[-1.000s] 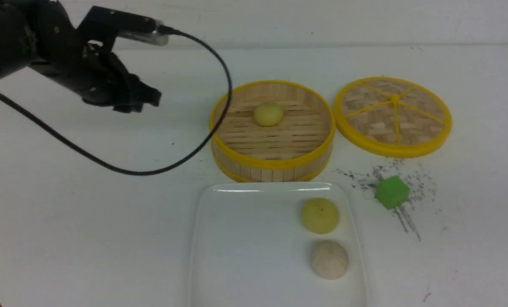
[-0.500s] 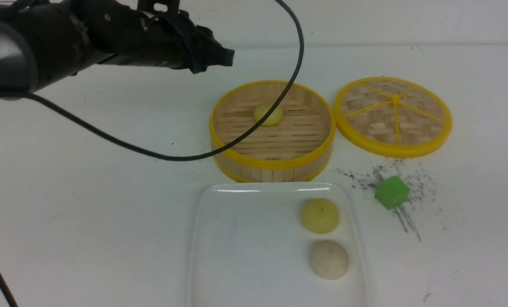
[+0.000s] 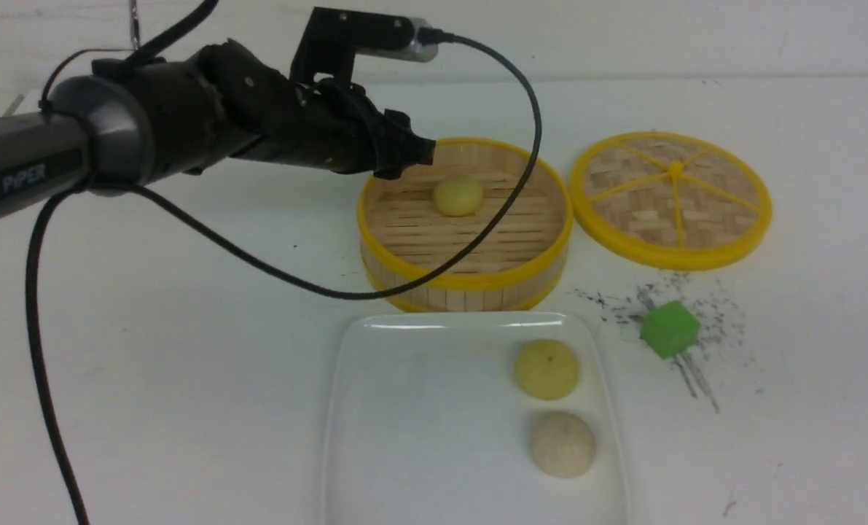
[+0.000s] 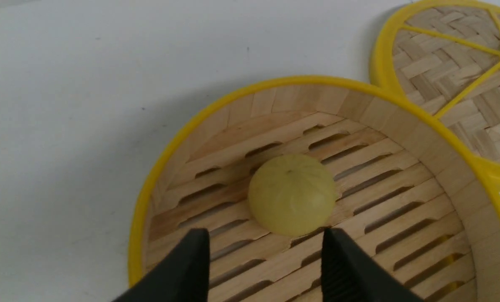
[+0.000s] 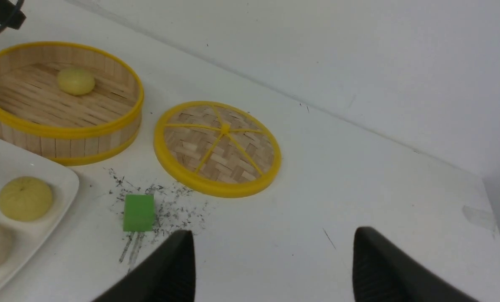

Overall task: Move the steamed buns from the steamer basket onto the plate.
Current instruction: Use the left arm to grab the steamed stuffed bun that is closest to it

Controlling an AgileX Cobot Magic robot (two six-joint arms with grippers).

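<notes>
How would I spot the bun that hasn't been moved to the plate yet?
Find the round bamboo steamer basket with yellow rims, behind the white plate. One pale yellow bun sits alone on its slatted floor. Its neighbours, a second yellow bun and an off-white bun, lie on the plate.

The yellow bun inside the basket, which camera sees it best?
The left wrist view: the yellow bun fills the middle, close and sharp, just ahead of the open left claw. The front view shows it small in the steamer basket; the right wrist view shows it small too, far off.
</notes>
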